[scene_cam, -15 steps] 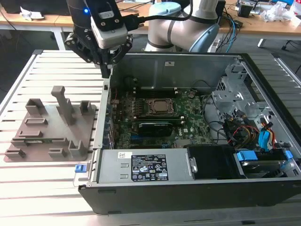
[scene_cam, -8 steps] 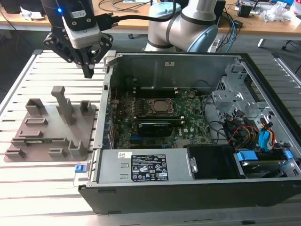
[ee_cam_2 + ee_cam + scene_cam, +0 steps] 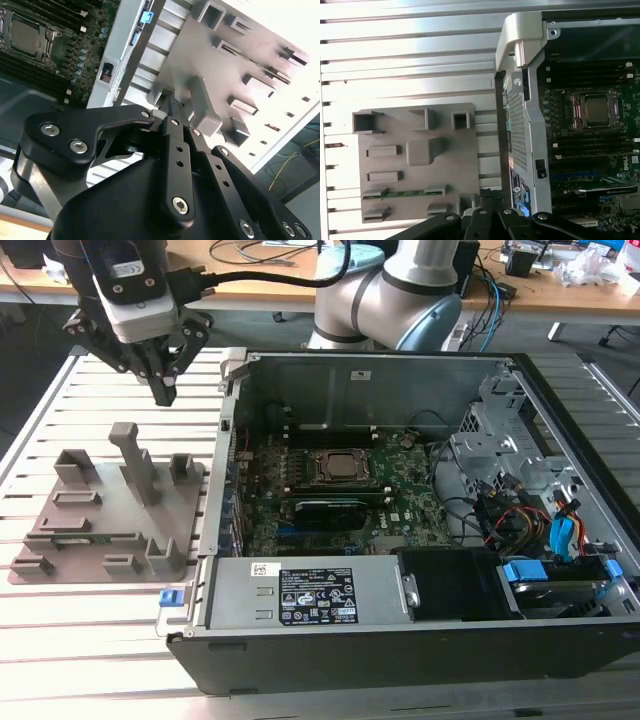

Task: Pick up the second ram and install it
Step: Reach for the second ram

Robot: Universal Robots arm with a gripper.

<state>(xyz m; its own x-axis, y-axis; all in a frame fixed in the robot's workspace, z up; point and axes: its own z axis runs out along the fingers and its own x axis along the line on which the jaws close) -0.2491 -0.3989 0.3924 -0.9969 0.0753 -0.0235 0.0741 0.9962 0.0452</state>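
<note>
Tool (image 3: 164, 392): hovering upper left, pressed together, empty
Second ram (image 3: 400, 194): lying in grey holder (image 3: 455, 165), ends hidden
Computer case (image 3: 380, 390): lying open alongside

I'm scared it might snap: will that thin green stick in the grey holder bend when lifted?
Probably stiff: the second ram lies straight between blocks of the grey holder. Likely light, being so slim. Thin boards can crack, so hard squeezing seems risky.
</note>
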